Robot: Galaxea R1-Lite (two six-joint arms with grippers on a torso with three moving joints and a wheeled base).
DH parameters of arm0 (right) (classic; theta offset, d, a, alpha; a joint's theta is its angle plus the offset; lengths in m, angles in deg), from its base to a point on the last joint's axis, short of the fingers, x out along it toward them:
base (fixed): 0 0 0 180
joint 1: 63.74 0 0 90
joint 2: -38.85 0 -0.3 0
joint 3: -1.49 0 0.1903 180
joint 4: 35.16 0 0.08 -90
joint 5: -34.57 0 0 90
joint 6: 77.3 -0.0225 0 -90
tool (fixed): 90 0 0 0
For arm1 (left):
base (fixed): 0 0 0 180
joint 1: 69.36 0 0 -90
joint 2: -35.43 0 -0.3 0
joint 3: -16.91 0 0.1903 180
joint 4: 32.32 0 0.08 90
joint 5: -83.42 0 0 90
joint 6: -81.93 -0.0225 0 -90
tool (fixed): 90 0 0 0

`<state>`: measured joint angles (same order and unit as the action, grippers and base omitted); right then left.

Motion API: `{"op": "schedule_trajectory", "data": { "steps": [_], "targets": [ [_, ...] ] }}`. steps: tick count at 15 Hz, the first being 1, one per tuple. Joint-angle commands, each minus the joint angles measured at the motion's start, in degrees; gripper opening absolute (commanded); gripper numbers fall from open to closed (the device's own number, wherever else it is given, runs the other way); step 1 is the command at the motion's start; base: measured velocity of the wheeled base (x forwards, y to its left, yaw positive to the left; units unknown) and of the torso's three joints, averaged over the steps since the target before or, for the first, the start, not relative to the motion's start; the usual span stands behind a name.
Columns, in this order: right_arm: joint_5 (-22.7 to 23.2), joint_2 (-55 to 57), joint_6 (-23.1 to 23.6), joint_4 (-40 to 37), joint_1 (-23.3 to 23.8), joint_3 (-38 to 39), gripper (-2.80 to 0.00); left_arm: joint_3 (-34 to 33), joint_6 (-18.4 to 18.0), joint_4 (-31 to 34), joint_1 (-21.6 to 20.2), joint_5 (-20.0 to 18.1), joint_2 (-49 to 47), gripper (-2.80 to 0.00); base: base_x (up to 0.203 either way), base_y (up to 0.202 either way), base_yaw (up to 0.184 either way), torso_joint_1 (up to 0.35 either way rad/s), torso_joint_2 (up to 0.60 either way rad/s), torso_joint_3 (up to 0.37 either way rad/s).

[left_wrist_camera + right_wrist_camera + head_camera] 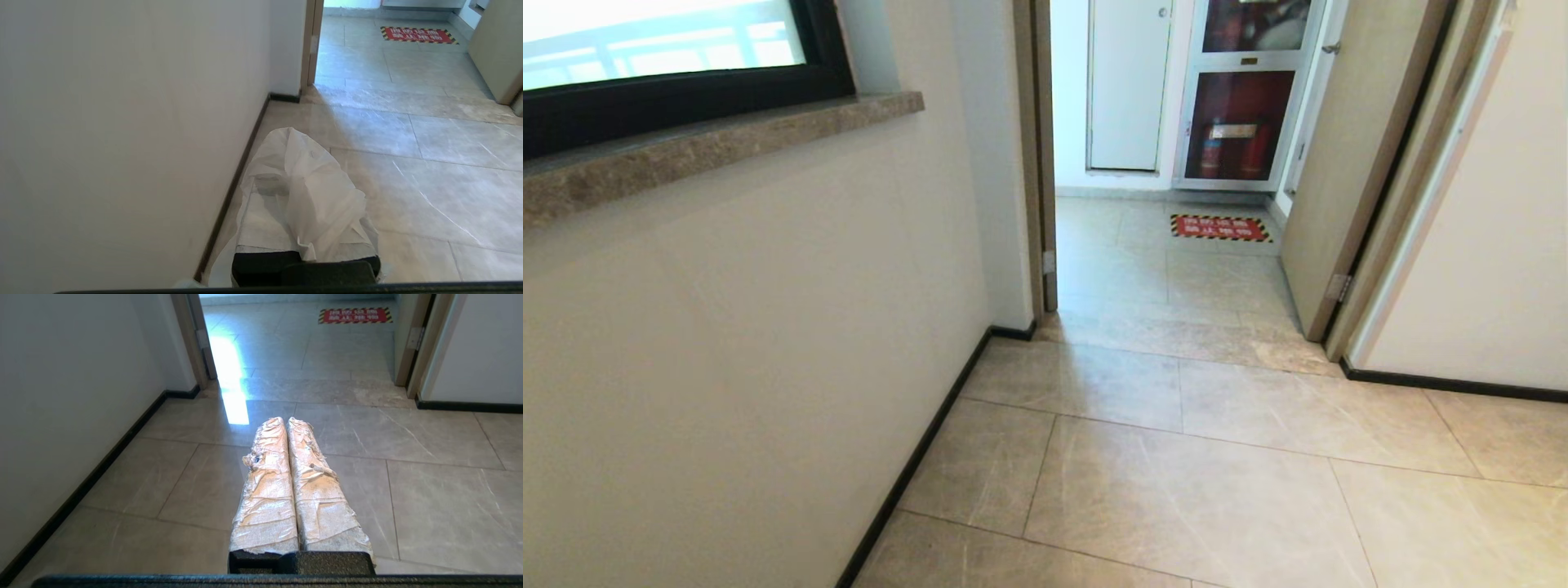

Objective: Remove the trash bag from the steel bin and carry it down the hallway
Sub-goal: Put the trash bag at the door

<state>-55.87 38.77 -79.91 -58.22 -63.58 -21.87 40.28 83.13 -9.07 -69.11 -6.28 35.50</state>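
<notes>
The trash bag (310, 192) drapes over the left gripper (304, 228), hiding its jaws; the bag's lower part runs off the frame. The floor sign's (1220, 227) lettering is too small to read (the head view shows neither arm).

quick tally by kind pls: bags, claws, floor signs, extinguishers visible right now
trash bag: 1, pinched in the left claw
claws: 2, left claw and right claw, the right one shut and empty
red floor sign with hazard-stripe border: 1
fire extinguishers in the glass-fronted cabinet: at least 2, the rest unclear
Total: 6
</notes>
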Motion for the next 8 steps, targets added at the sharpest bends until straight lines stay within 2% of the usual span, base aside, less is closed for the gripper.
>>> {"op": "schedule_trajectory", "data": {
  "steps": [1, 8],
  "targets": [
    [0.0, -0.01, -0.03, 0.05, 0.0, 0.0, -2.8, 0.0, 0.11, 0.03, 0.02, 0.06, 0.01, -2.8, 0.191, 0.0, 0.002, 0.004, 0.0, 0.005],
    [0.09, -0.01, 0.06, 0.05, 0.01, 0.0, -2.8, 0.0, 0.11, 0.03, 0.02, 0.0, -0.07, -2.8, 0.194, 0.0, 0.0, 0.003, 0.0, 0.003]
  ]
}}
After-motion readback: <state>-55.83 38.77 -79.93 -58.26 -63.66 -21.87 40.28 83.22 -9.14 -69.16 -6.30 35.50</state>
